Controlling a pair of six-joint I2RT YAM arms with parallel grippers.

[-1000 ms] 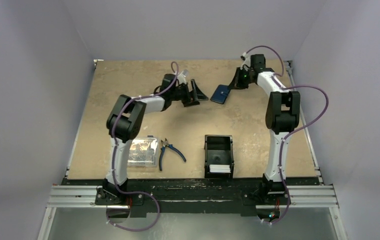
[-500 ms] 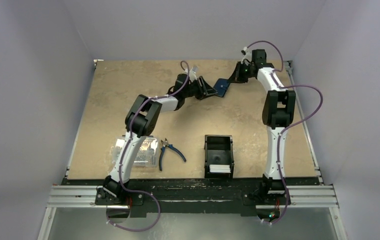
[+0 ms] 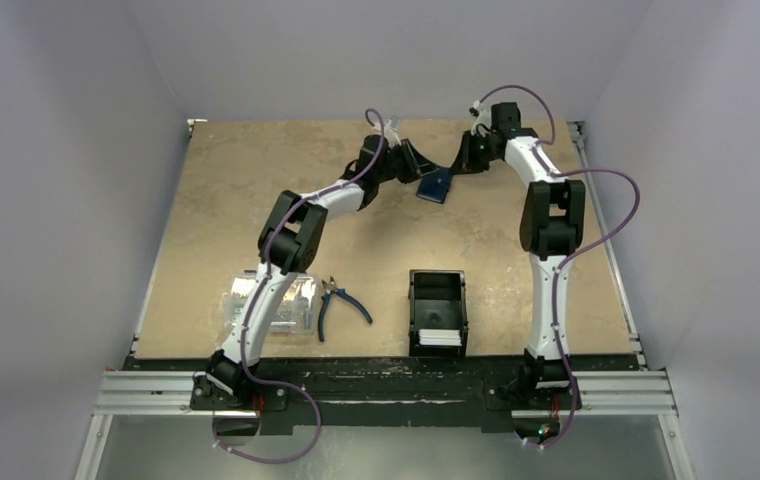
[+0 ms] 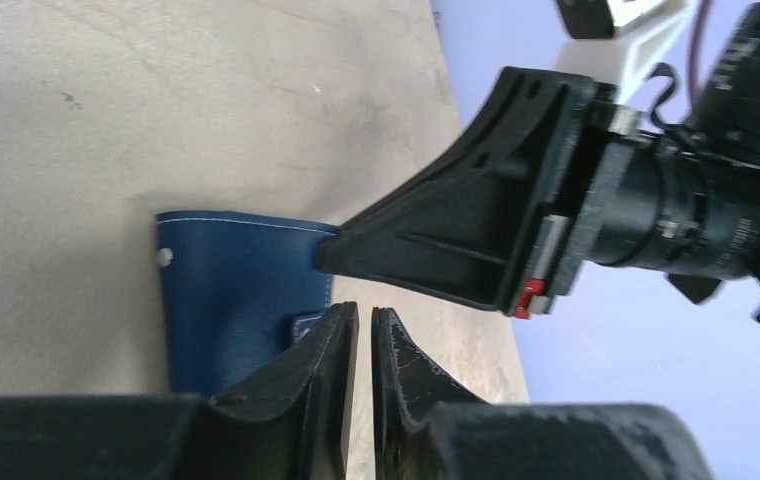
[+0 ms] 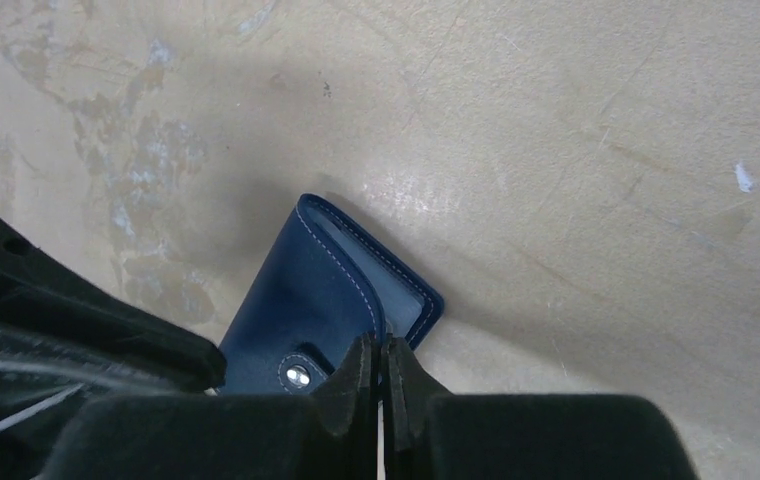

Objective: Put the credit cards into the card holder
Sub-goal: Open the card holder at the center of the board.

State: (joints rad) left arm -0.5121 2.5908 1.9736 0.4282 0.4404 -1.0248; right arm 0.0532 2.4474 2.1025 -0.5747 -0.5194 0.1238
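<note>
- left arm has swung in from mid-table to the far centre; left gripper [image 4: 364, 310] was wide open a second ago, now its jaws are almost together right at the edge of the card holder [image 5: 326, 290]
- left wrist view: a narrow slit is left between the fingers and the navy cover runs in behind one of them; can't tell if a flap is actually pinched or just touched
- right gripper [image 5: 377, 345] clenched on the holder's far right edge, next to the snap button, same grip as before
- holder has barely shifted: far centre of the table [image 3: 256, 200], between the two grippers, looks tipped up off the surface on the right gripper's side
- holder is not spread open, no card slot showing in either wrist view
- credit cards [image 3: 441, 337] sit untouched in the black tray [image 3: 414, 300] at the near edge, well apart from the holder
- my read: two-handed opening is being set up, right anchors, left takes the cover; no card loaded yet, so task is early
- risk: if left has only the edge, the cover slips when pulled
</note>
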